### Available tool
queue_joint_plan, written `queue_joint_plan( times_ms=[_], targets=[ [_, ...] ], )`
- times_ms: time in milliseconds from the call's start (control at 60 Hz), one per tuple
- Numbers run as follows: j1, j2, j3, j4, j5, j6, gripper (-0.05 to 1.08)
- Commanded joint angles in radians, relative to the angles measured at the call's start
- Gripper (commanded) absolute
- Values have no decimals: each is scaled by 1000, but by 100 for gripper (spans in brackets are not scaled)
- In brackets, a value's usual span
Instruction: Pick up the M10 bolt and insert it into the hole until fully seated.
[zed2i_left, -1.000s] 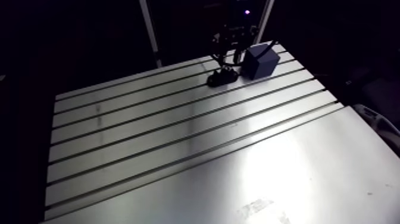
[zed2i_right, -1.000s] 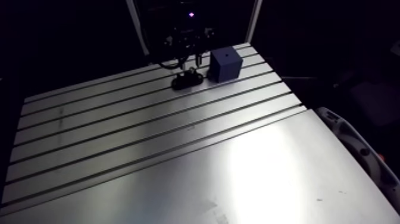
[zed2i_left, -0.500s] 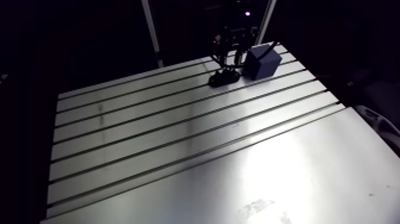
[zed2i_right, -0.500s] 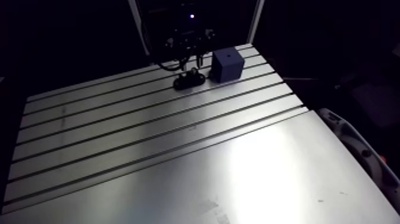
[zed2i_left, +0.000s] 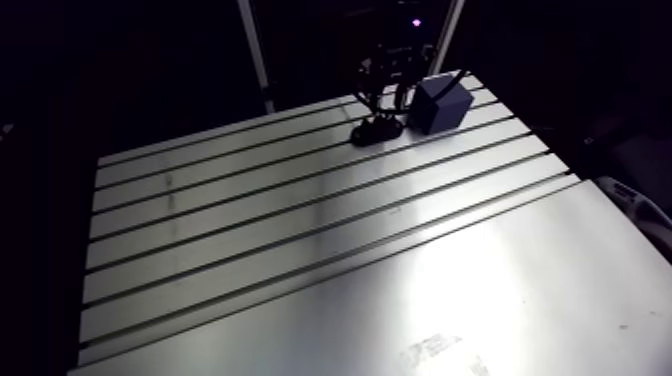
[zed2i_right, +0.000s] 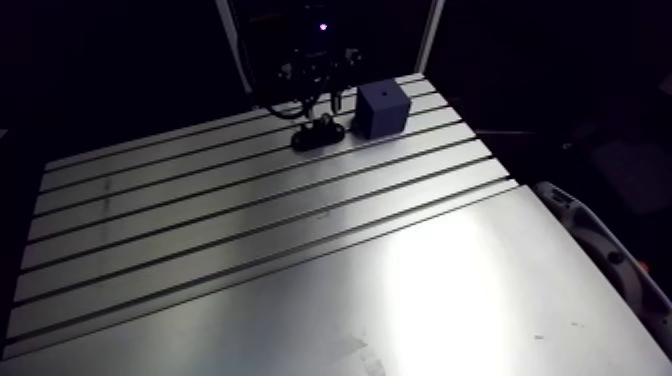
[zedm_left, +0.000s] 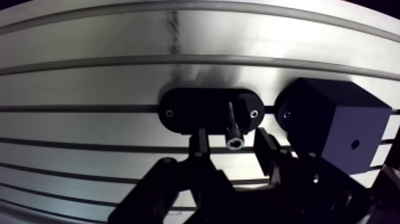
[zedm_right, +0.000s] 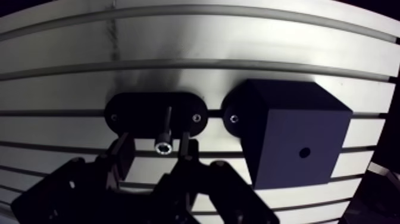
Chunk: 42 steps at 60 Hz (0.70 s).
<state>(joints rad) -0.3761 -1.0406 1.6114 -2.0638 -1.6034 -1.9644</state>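
Wrist view: bolt (zedm_left: 233, 126) upright in holder (zedm_left: 190, 111), claw (zedm_left: 231, 137) spread astride.

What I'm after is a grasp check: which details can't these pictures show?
Wrist view: how deep the bolt sits, its lower end lost against the black holder.
Wrist view: depth of the hole in the block, just a dark dot.
Arm view: the gripper, too small and dark to read.

No text, label, brand, number or sign can be read: none on the bolt (zedm_left: 232, 126) between the fingers of the gripper (zedm_left: 232, 144), the base (zedm_left: 190, 111) under it, the block (zedm_left: 339, 122) beside the gripper, or the table (zedm_left: 107, 74)
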Motion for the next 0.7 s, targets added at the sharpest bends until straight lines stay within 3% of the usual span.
queue_joint_plan(
  times_ms=[17, 700],
  targets=[
    [-1, 1, 0, 0, 1, -1, 49],
    [-4, 6, 1, -5, 1, -3, 52]
  ],
)
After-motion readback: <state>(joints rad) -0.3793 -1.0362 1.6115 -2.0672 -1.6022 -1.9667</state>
